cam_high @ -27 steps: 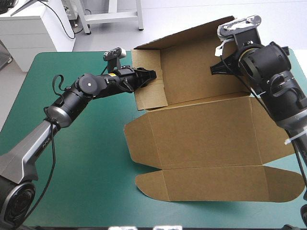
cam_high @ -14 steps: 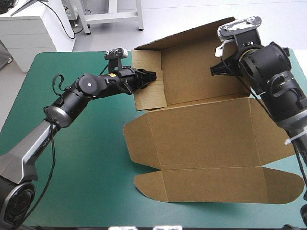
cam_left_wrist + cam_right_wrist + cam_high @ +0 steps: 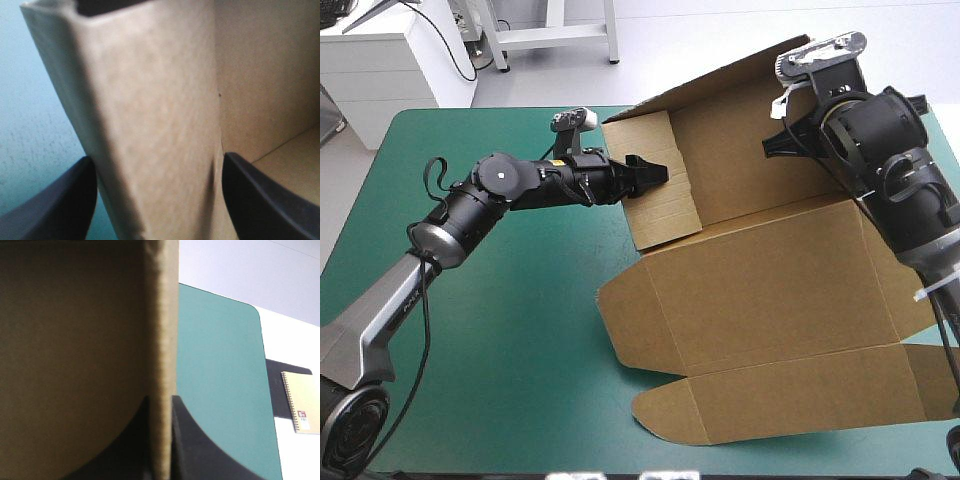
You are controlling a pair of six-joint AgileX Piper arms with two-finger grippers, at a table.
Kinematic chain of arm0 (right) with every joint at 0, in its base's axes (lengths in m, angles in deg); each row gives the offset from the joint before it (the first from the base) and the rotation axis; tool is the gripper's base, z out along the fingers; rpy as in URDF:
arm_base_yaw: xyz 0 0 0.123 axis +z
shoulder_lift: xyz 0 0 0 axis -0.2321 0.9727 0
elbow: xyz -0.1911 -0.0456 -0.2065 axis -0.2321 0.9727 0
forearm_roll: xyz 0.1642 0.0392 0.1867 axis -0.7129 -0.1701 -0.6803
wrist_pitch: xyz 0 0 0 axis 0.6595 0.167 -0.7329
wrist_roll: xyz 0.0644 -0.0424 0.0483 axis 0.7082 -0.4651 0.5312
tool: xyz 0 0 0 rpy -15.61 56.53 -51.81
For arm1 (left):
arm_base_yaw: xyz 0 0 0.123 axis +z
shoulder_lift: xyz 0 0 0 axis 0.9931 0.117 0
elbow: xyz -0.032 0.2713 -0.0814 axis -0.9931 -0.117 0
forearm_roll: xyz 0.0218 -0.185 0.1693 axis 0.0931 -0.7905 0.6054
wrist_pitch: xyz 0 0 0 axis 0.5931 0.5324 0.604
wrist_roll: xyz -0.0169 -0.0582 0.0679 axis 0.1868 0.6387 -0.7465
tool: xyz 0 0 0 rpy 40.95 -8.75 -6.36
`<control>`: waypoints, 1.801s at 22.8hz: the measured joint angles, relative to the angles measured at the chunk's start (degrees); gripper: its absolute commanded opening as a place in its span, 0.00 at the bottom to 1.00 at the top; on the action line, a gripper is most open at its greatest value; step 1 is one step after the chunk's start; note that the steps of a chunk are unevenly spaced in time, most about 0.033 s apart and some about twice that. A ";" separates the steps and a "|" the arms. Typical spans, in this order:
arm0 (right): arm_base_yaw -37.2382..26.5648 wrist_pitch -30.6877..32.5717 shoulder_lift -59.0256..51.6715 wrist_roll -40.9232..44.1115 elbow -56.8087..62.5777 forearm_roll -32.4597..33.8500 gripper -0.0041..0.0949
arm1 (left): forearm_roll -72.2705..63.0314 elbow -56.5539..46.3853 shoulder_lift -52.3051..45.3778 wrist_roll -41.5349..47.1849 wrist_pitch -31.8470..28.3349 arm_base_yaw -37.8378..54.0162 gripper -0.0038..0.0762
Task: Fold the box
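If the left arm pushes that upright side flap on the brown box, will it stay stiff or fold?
Likely it hinges at its crease yet stays flat: the side flap stands bent up from the box. Seems light: the right gripper holds the back wall raised by one pinched edge.

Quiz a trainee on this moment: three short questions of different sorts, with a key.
1. True or false: the right gripper is shut on the box's back wall.
2. What stands between the left gripper's fingers? A) a side flap B) a cable C) nothing
3. Fill in: the left gripper's fingers are ____.
Key: 1 true; 2 A; 3 open.
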 measured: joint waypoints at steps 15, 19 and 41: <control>0.00 -0.29 2.29 7.41 0.00 3.56 0.03 | -1.07 0.00 -0.50 -0.81 -2.64 0.23 0.47; 0.00 -0.29 2.29 8.09 0.00 4.40 0.03 | -2.22 0.00 -0.50 -2.65 -3.29 0.34 0.28; 0.05 -0.15 4.05 11.08 -0.23 0.02 0.03 | 47.63 11.46 -0.37 32.67 4.11 -5.83 0.04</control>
